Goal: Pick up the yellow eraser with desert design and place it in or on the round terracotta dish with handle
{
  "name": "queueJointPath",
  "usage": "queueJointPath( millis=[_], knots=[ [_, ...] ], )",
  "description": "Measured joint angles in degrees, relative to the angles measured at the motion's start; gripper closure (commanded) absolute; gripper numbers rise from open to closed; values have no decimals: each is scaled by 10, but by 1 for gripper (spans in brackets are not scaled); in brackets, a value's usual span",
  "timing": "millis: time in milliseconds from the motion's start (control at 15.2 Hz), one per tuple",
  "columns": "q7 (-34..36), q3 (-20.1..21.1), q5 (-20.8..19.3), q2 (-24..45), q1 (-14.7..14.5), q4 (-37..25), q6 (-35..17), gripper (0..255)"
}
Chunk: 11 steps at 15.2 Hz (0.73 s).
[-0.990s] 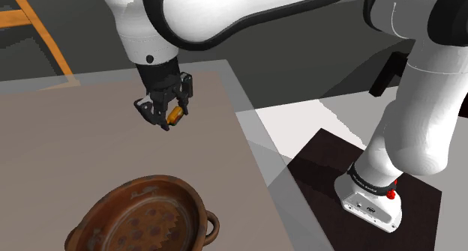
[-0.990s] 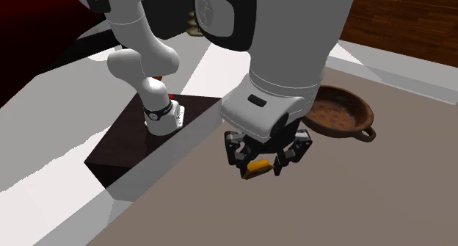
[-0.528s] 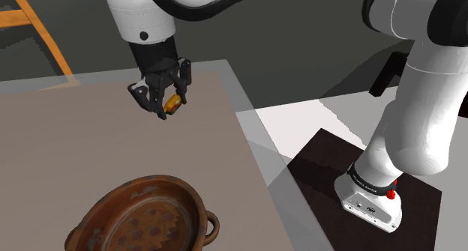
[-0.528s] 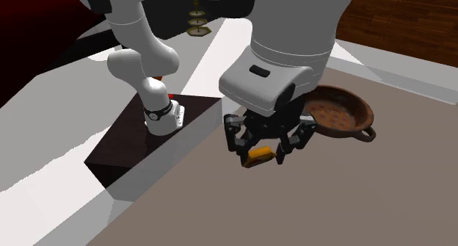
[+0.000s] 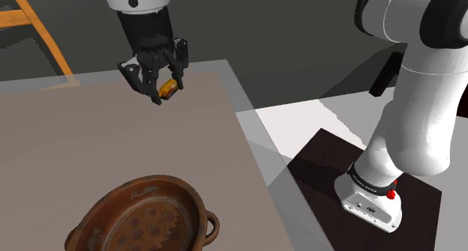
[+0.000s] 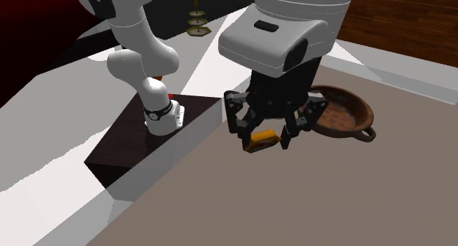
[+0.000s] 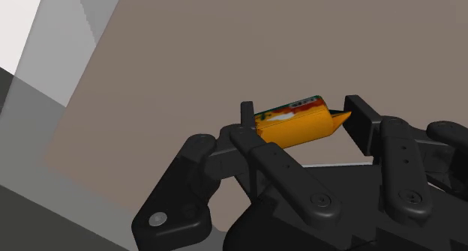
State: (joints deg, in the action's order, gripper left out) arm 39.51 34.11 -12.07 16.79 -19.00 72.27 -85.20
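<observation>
My black gripper (image 5: 166, 90) hangs high over the far part of the brown table (image 5: 67, 144), shut on the yellow-orange eraser (image 5: 168, 87). In the second exterior view the eraser (image 6: 263, 139) lies flat between the fingers of the gripper (image 6: 265, 140), well above the tabletop. The wrist view shows the eraser (image 7: 296, 123), with a coloured printed top face, clasped at both ends in the gripper (image 7: 298, 126). The round reddish-brown dish with a handle (image 5: 144, 220) sits at the near edge of the table in the shoulder view, and the dish (image 6: 340, 114) stands behind the gripper in the second exterior view.
The table's right edge (image 5: 251, 137) in the shoulder view drops to a pale floor. My stand's dark base (image 5: 352, 189) lies beyond it. A wooden chair frame (image 5: 34, 32) stands at the far left.
The gripper has risen with the eraser held in it and drifted toward the shoulder view's upper left. The dish has stayed put.
</observation>
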Motion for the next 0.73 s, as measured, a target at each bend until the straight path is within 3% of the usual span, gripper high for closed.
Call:
queueJointPath(
  millis=[330, 726],
  knots=[
    [8, 2, -14, 22, -21, -66, 47, 255],
    [77, 21, -21, 29, -75, -69, 51, 255]
  ],
)
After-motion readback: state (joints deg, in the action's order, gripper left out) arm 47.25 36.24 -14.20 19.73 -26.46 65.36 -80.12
